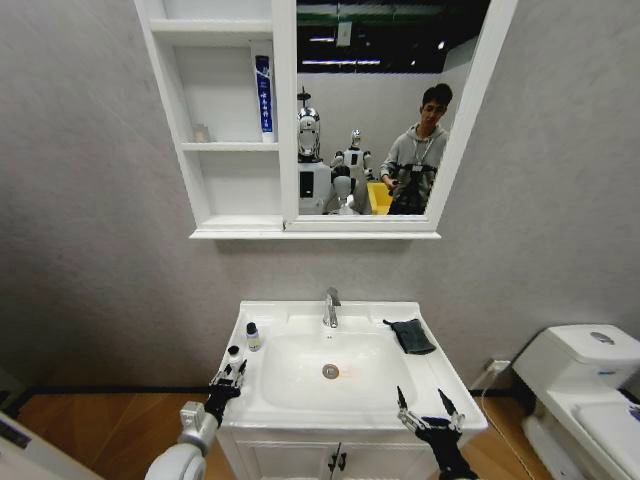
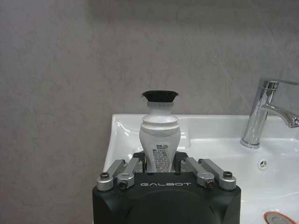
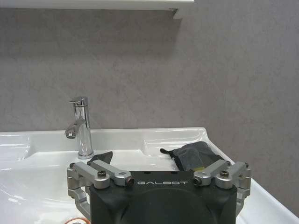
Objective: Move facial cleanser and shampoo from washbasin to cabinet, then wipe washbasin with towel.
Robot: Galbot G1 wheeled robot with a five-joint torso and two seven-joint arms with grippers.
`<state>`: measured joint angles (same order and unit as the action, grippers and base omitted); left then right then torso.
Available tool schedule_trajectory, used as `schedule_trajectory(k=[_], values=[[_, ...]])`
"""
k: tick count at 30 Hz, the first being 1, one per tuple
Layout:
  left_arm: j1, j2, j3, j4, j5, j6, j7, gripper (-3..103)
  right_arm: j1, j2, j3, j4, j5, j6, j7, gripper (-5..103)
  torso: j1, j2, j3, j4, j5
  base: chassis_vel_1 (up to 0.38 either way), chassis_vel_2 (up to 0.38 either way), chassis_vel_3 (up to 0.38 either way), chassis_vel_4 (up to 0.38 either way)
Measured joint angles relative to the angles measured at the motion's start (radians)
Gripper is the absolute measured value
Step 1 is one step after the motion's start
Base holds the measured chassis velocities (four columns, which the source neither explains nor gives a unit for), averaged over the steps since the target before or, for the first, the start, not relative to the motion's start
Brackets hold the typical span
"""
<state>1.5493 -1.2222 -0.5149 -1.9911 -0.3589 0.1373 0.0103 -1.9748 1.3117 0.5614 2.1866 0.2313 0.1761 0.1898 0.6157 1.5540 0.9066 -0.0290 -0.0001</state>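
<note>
While my own housing hides the tips of my left claw (image 2: 161, 170), I can see its fingers (image 2: 122, 170) spread apart on either side of a small white bottle (image 2: 160, 140) with a black cap, which stands between them at twelve o'clock from the claw; whether they touch it I cannot tell. Small print covers the bottle's label, too fine to read. The word GALBOT is written on the claw's black body. From my head, this claw (image 1: 228, 380) sits at the front left corner of the washbasin (image 1: 430, 375), with that bottle (image 1: 233, 354) just beyond it. A second small bottle (image 1: 253, 337), dark-capped, stands a little farther along the rim at one o'clock.

My right claw (image 1: 429, 410) hangs over the front right rim, its fingers apart and holding nothing; the same GALBOT lettering marks its body. At eleven o'clock from it lies the dark towel (image 1: 410, 335), folded on the back right rim beside the tap (image 1: 331, 307). My wrist housing cuts off the near edge of the towel (image 3: 194, 156).

Above, the cabinet (image 1: 215, 180) holds a tall blue and white tube (image 1: 263, 95) upright in its middle shelf; its lettering is illegible. A small pale thing (image 1: 201, 132) at the shelf's left is too faint to identify.
</note>
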Motion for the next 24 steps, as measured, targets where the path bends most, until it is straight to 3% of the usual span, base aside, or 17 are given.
schedule_trajectory(k=[4, 8, 10, 11, 13, 14, 16, 17, 19, 22, 24], values=[[0.015, 0.046, -0.029, -0.079, -0.031, 0.03, -0.022, 30, 0.005, -0.003, -0.002, 0.002, 0.0, 0.0, 0.0, 100, 0.0, 0.0, 0.0, 0.0002, -0.0002, 0.0, 0.0, 0.0, 0.0], [0.008, 0.125, -0.081, -0.193, -0.104, 0.068, -0.051, 30, 0.014, -0.01, -0.003, 0.001, 0.002, 0.0, 0.001, 100, 0.0, 0.0, 0.0, 0.0002, -0.0001, 0.0, 0.0, 0.0, 0.0], [-0.029, 0.202, -0.127, -0.271, -0.196, 0.11, -0.086, 30, 0.026, -0.011, -0.007, -0.004, 0.004, -0.001, 0.003, 100, 0.0, 0.0, 0.0, 0.0002, -0.0001, 0.0, 0.0, 0.0, 0.0], [-0.029, 0.202, -0.127, -0.271, -0.196, 0.11, -0.086, 30, 0.026, -0.011, -0.007, -0.004, 0.004, -0.001, 0.003, 100, 0.0, 0.0, 0.0, 0.0002, -0.0001, 0.0, 0.0, 0.0, 0.0], [-0.092, 0.301, -0.152, -0.324, -0.311, 0.154, -0.14, 30, 0.038, -0.011, -0.014, -0.011, 0.004, -0.002, 0.004, 100, 0.0, 0.0, 0.0, 0.0, 0.0, 0.0, 0.0, 0.0, 0.0], [-0.092, 0.301, -0.152, -0.324, -0.311, 0.154, -0.14, 30, 0.038, -0.011, -0.014, -0.011, 0.004, -0.002, 0.004, 100, 0.0, 0.0, 0.0, 0.0, 0.0, 0.0, 0.0, 0.0, 0.0], [-0.186, 0.425, -0.151, -0.348, -0.425, 0.202, -0.202, 30, 0.046, -0.011, -0.02, -0.018, 0.001, -0.003, 0.004, 100, 0.0, 0.0, 0.0, 0.0001, -0.0001, 0.0, 0.0, 0.0, 0.0], [-0.186, 0.425, -0.151, -0.348, -0.425, 0.202, -0.202, 30, 0.046, -0.011, -0.02, -0.018, 0.001, -0.003, 0.004, 100, 0.0, 0.0, 0.0, 0.0001, -0.0001, 0.0, 0.0, 0.0, 0.0], [-0.314, 0.548, -0.139, -0.343, -0.532, 0.24, -0.258, 30, 0.052, -0.01, -0.023, -0.023, 0.0, -0.003, 0.004, 100, 0.0, 0.0, 0.0, -0.0005, 0.0001, 0.0, 0.0, 0.0, 0.0], [-0.37, 0.594, -0.133, -0.325, -0.564, 0.253, -0.277, 30, 0.053, -0.01, -0.023, -0.023, 0.0, -0.003, 0.004, 100, 0.0, 0.0, 0.0, -0.0001, -0.0001, 0.0, 0.0, 0.0, 0.0], [-0.479, 0.679, -0.116, -0.274, -0.638, 0.288, -0.314, 30, 0.053, -0.011, -0.018, -0.024, 0.001, -0.003, 0.004, 100, 0.0, 0.0, 0.0, 0.0001, -0.0004, 0.0, 0.0, 0.0, 0.0]])
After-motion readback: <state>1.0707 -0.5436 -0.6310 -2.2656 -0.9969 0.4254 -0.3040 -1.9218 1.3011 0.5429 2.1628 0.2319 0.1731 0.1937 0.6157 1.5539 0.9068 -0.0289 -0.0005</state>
